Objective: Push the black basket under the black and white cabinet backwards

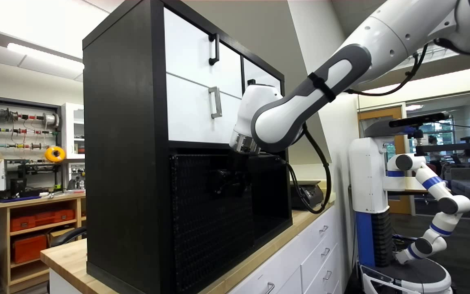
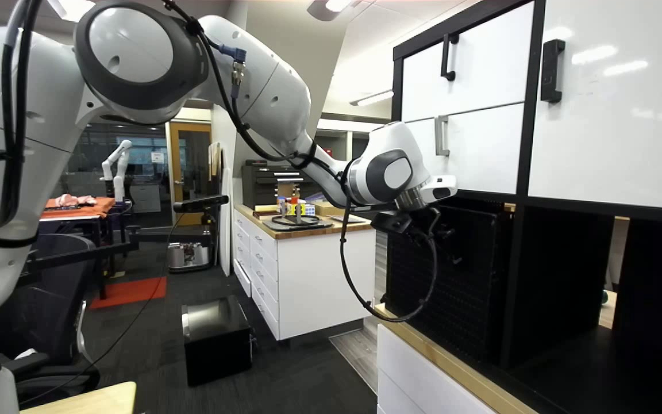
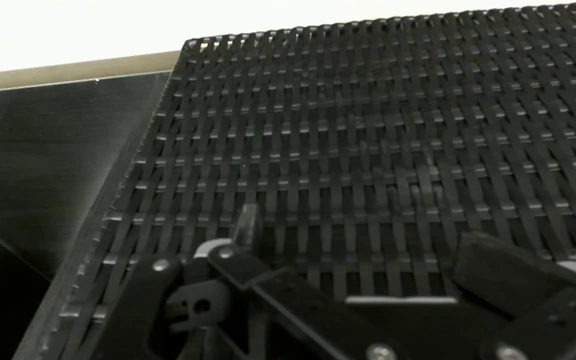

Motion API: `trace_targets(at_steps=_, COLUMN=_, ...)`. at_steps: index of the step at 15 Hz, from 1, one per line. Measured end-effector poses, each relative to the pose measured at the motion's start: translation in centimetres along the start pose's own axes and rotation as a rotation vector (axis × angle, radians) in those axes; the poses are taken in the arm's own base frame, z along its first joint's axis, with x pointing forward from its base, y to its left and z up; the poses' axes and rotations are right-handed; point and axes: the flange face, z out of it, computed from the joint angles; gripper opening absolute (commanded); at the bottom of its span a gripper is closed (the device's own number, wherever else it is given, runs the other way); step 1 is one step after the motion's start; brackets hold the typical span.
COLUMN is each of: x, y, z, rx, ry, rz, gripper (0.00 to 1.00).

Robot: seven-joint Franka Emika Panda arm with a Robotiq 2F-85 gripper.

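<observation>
Down low in the middle of an exterior view, the black basket sits inside the black and white cabinet. The jaws are spread apart, facing it.

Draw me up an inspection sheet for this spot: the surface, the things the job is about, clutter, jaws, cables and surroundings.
Surface: wooden counter, bearing the black and white cabinet.
Job's things: black basket in a lower compartment of that cabinet, below the grey handle.
Clutter: assorted small items on a separate white unit.
Jaws: spread apart before the basket's woven front; contact cannot be told.
Cables: black cable hanging in a loop near the jaws.
Surroundings: white robot arm with blue bands; red-orange floor mat.
</observation>
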Motion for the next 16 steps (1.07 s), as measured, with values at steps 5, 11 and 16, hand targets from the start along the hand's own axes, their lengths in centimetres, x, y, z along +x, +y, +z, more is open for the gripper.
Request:
trace_targets(at_steps=5, x=0.7, y=0.1, z=0.0, rx=-0.003, ry=0.014, rz=-0.027, gripper=1.00)
trace_targets(at_steps=11, x=0.5, y=0.7, z=-1.9, rx=-0.003, ry=-0.008, rz=-0.070, gripper=1.00)
trace_targets(at_steps=16, x=-1.3, y=0.2, z=-6.7, rx=0.028, ry=-0.102, rz=-0.103, gripper=1.00)
